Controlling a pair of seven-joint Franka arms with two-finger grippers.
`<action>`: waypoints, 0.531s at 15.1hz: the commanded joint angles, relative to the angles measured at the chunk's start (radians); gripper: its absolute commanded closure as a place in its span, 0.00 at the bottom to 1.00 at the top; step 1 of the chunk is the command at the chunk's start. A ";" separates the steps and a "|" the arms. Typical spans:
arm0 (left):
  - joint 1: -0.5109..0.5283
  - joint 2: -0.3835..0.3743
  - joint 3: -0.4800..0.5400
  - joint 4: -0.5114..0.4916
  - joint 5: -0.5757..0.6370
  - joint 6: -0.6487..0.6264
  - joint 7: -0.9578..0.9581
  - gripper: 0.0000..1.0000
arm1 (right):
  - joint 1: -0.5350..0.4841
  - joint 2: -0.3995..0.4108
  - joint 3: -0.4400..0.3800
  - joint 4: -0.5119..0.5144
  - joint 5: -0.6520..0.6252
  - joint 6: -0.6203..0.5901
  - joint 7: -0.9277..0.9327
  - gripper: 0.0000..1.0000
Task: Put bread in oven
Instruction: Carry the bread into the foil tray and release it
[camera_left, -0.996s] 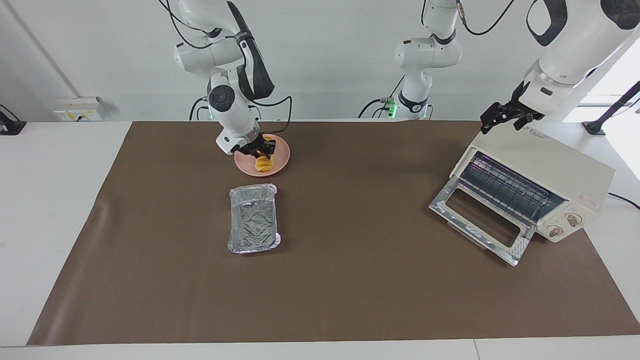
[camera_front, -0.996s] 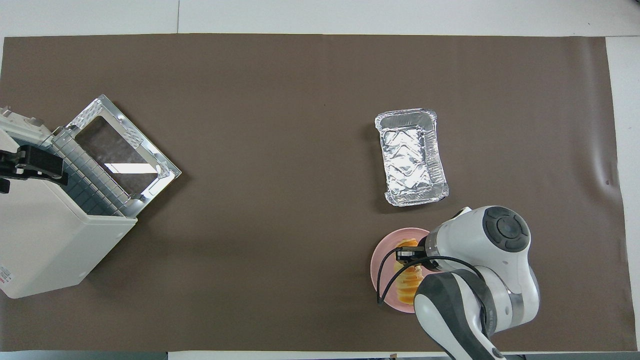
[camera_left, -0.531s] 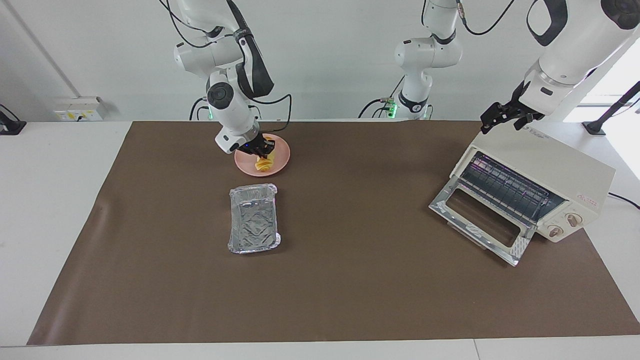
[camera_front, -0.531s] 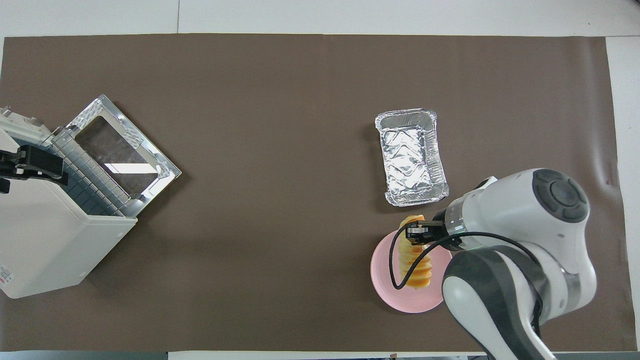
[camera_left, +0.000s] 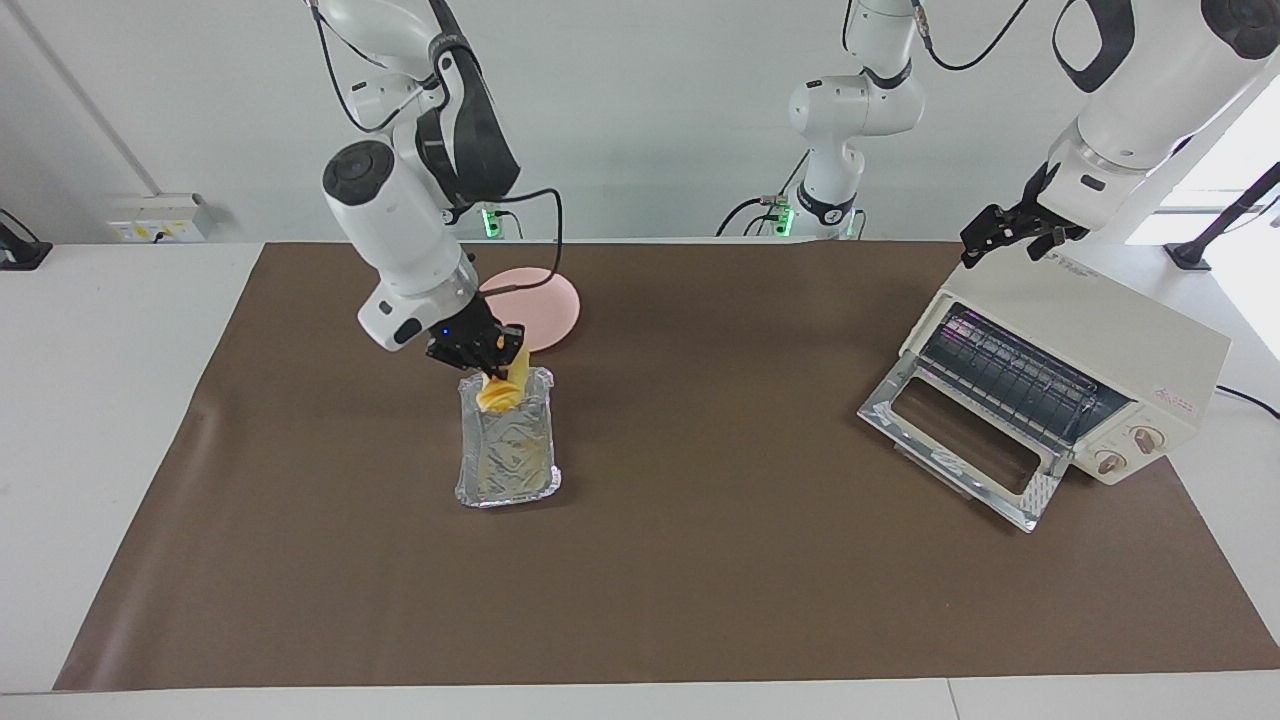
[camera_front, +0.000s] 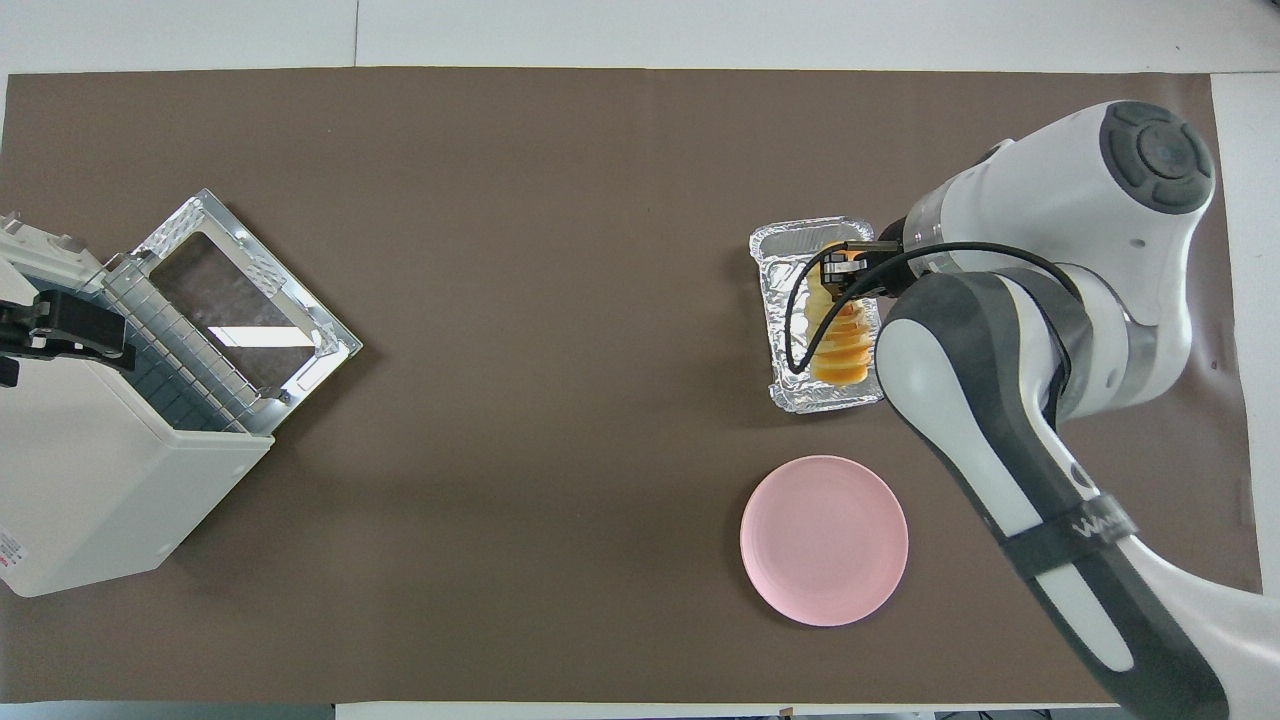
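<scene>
— Where's the bread (camera_left: 497, 390) right now?

— Left of centre in the facing view, hanging from the right gripper (camera_left: 490, 362). The fingers are clenched on its upper end, and the loaf dangles over the foil tray (camera_left: 507, 476), its lower end down by the tray's end nearer the robots. Whether it touches the foil, I can't tell.

— And from overhead?

— There the bread (camera_front: 840, 335) shows in the upper right of the frame, over the foil tray (camera_front: 790, 392), with the right gripper (camera_front: 848, 268) at the loaf's top end.

— The pink plate?

— It sits on the brown mat (camera_left: 700, 560), just nearer the robots than the tray: the plate (camera_left: 550, 300) is above the tray in the facing view.

— The oven?

— At the right of the facing view, toward the left arm's end of the table (camera_left: 110, 400). The oven (camera_left: 1100, 350) has its glass door (camera_left: 960, 450) dropped open, and the wire rack shows inside.

— The other arm?

— The left gripper (camera_left: 1005, 235) waits over the oven's top, upper right of the frame, fingers released and holding nothing.
</scene>
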 joint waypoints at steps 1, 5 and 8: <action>-0.004 -0.020 0.007 -0.017 -0.008 0.012 -0.004 0.00 | -0.002 0.102 0.008 0.039 0.000 0.089 -0.035 1.00; -0.004 -0.020 0.007 -0.017 -0.008 0.012 -0.004 0.00 | 0.008 0.135 0.009 -0.019 0.002 0.129 -0.063 1.00; -0.004 -0.020 0.007 -0.017 -0.008 0.012 -0.004 0.00 | 0.008 0.133 0.009 -0.091 -0.007 0.236 -0.133 0.91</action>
